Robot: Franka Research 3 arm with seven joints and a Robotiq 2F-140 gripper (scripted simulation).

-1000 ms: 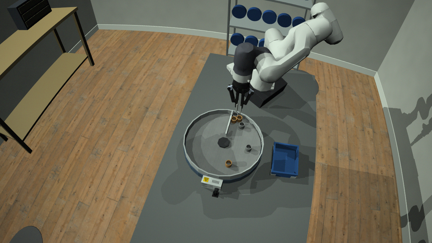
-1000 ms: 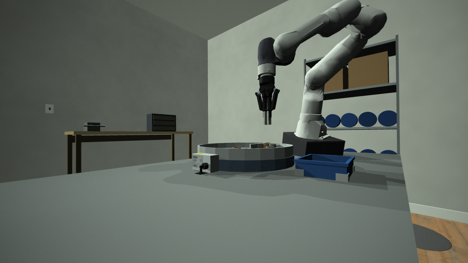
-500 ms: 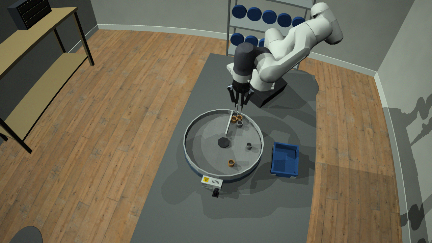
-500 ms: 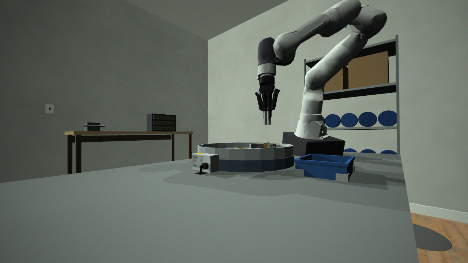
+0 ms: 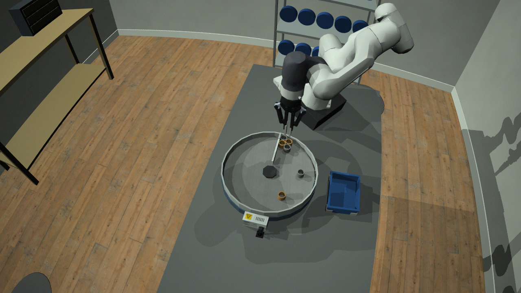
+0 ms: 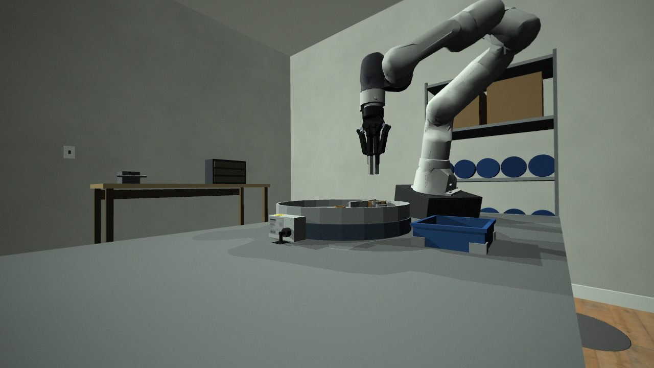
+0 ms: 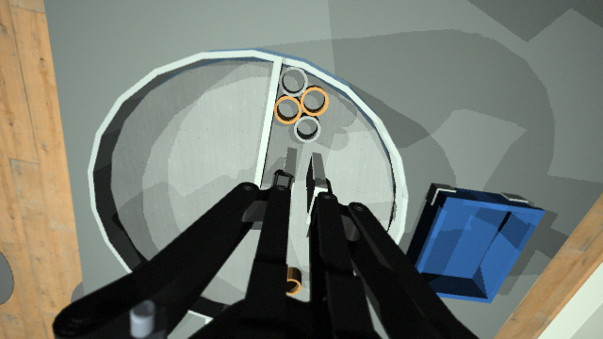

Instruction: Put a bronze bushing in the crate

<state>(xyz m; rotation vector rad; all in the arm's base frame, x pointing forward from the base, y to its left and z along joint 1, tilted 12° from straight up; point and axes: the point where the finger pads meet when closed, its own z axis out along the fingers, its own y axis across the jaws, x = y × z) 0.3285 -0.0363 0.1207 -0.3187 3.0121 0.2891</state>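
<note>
The round turning table (image 5: 224, 171) (image 6: 343, 220) (image 7: 100, 141) carries several bushings. Two bronze bushings (image 5: 282, 144) (image 5: 289, 141) (image 7: 276, 108) (image 7: 326, 104) and two grey ones (image 5: 287, 149) (image 7: 297, 133) (image 7: 284, 78) sit bunched against the white divider bar (image 5: 275, 149) (image 7: 265, 127) at the far rim. Another bronze bushing (image 5: 281, 197) (image 7: 294, 285) and a grey one (image 5: 300, 173) stand apart at the near side. My gripper (image 5: 287, 133) (image 6: 373, 171) (image 7: 301, 165) hangs well above the cluster, open and empty. The blue crate (image 5: 344, 176) (image 6: 450, 232) (image 7: 452, 235) stands right of the table, empty.
A small control box (image 5: 255, 219) (image 6: 287, 226) sits at the table's near rim. A black hub (image 5: 270, 171) marks the table's centre. The robot base (image 5: 326, 112) is behind the table, with a shelf rack of blue discs (image 5: 315, 18) beyond it.
</note>
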